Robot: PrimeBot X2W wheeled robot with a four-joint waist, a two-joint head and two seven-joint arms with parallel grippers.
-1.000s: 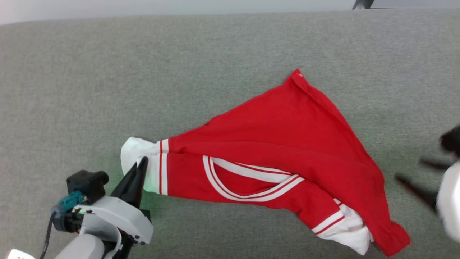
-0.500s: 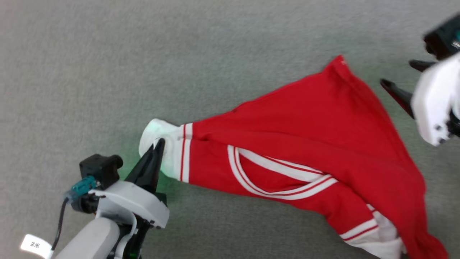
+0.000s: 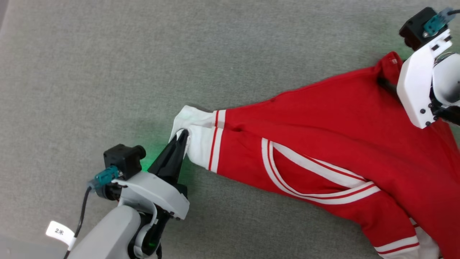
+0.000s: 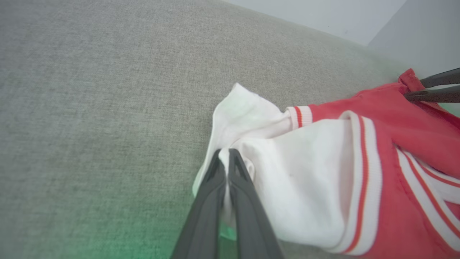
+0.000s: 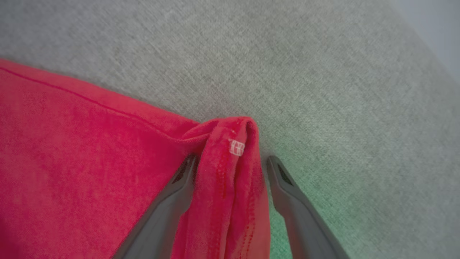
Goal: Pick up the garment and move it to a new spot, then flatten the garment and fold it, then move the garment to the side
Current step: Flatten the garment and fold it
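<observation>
Left end effector [image 4: 225, 153], tapered, on soft red garment [image 4: 305, 172].

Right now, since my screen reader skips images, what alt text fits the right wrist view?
The open right gripper straddles a bunched red corner of the garment, a finger on each side. A small white tag marks that corner; grey surface lies beyond.
</observation>
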